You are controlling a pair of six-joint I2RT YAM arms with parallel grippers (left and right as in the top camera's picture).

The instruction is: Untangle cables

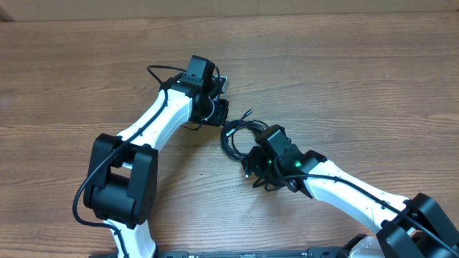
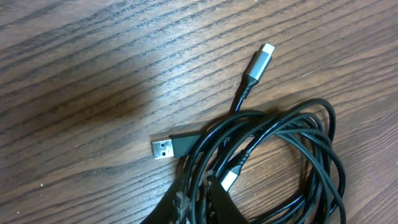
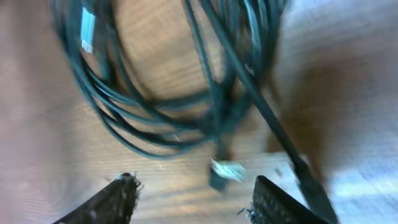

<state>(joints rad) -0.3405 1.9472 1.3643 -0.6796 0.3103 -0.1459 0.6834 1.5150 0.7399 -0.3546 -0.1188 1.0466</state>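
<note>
- Location of work item: the cables [image 2: 273, 116] lie as one overlapping coil of thin black cord on the wooden table [image 1: 344, 64], near its middle, in the gap between the two arms.
- Free ends: a USB-A plug [image 2: 163, 148] projects from the left edge of the coil. A slim grey plug [image 2: 260, 61] lies just beyond the coil on its own short run of cord. A third, silver-tipped plug [image 2: 229, 180] rests inside the loops, across several strands.
- Left gripper [image 2: 193, 203]: positioned at the near edge of the coil with its fingers pressed together. Strands run right up to the fingertips. Whether one is nipped between them cannot be determined from this view.
- Right gripper [image 3: 199, 194]: fingers spread, low over the table at the opposite side of the coil. A small plug end [image 3: 222, 169] sits just ahead of the gap between them. No cord is pinched. This view is blurred, so finer contact detail is unavailable.
- Progress assessment: early stage. No cord lies apart from the bundle, and the loops cross one another at several points. The number of separate cords cannot be counted reliably.
- Work remaining, as judged: secure one free plug end, hold the remaining bundle in place with the other arm, draw that cord out through the loops, and lay it well apart. Repeat for each remaining cord.
- Caution: pulling against a crossing loop is likely to drag the whole coil rather than free a single cord.
</note>
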